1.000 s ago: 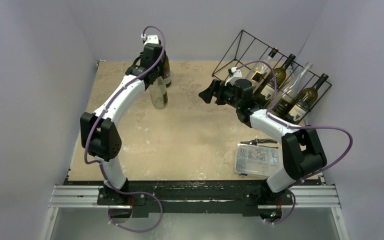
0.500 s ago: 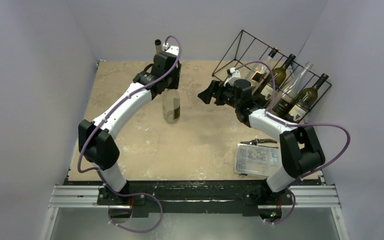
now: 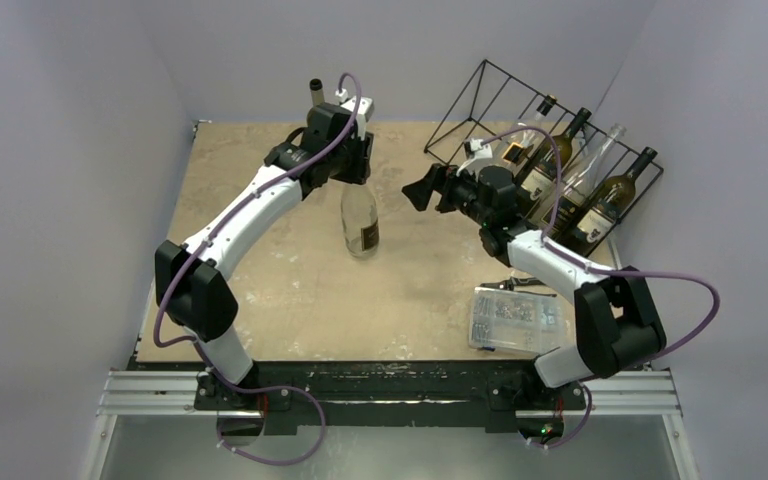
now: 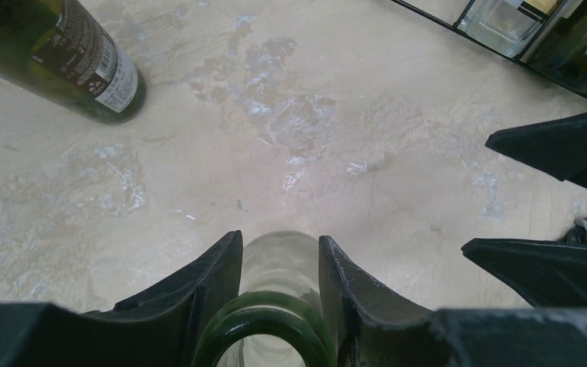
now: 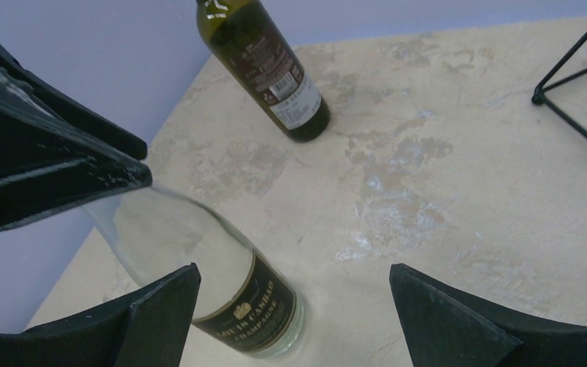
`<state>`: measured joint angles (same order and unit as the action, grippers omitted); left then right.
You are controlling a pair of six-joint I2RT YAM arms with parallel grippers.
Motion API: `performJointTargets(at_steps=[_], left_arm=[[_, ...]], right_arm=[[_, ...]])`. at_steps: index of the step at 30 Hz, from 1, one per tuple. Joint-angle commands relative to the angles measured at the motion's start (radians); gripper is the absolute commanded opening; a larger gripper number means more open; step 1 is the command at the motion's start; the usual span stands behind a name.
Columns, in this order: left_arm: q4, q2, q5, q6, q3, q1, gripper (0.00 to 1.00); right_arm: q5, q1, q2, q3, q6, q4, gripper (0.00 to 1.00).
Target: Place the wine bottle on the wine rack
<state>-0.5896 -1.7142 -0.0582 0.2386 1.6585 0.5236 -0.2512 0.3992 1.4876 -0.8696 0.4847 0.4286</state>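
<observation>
**Clear bottle held by the neck at mid-table, not yet on the rack**

The left gripper [image 4: 279, 284] has its two black fingers closed on the neck of the clear wine bottle [image 3: 360, 226], one on each side just below the greenish lip. The bottle hangs over the middle of the table [image 3: 260, 275], left of the wine rack [image 3: 480, 100] and apart from it. Whether its base touches the tabletop cannot be told. The right wrist view shows the bottle tilted, with a dark, gold-edged label. The word "CHAMPAGNE" is readable, and the line above it seems to begin "LOUIS".

The right gripper [image 3: 422, 187] sits just right of the bottle with its fingers spread wide, holding nothing.

A green bottle [image 5: 264, 65] stands upright at the far edge. It has a white back label with a barcode, and the print is too small to read. Four bottles lie slanted in the rack at the far right, their labels illegible. A clear parts box [image 3: 513, 318] lies near right.
</observation>
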Motion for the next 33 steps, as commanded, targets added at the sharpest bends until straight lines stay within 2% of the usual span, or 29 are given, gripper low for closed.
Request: performJointTargets(at_steps=[1, 6, 17, 24, 33], left_arm=[[0.04, 0.086, 0.105, 0.001, 0.071, -0.002, 0.0], [0.047, 0.146, 0.138, 0.004, 0.015, -0.002, 0.0], [0.007, 0.233, 0.146, -0.006, -0.074, -0.01, 0.0], [-0.001, 0.23, 0.243, 0.007, -0.084, -0.049, 0.0], [-0.027, 0.194, 0.346, 0.04, -0.053, -0.069, 0.0]], right_arm=[[0.044, 0.004, -0.054, 0.005, -0.053, 0.066, 0.99], [0.049, 0.004, -0.035, 0.021, -0.05, 0.091, 0.99], [-0.039, 0.025, -0.07, 0.013, 0.007, 0.016, 0.99], [-0.067, 0.025, -0.14, 0.055, -0.077, -0.002, 0.99], [-0.207, 0.025, -0.2, 0.106, -0.151, 0.081, 0.99]])
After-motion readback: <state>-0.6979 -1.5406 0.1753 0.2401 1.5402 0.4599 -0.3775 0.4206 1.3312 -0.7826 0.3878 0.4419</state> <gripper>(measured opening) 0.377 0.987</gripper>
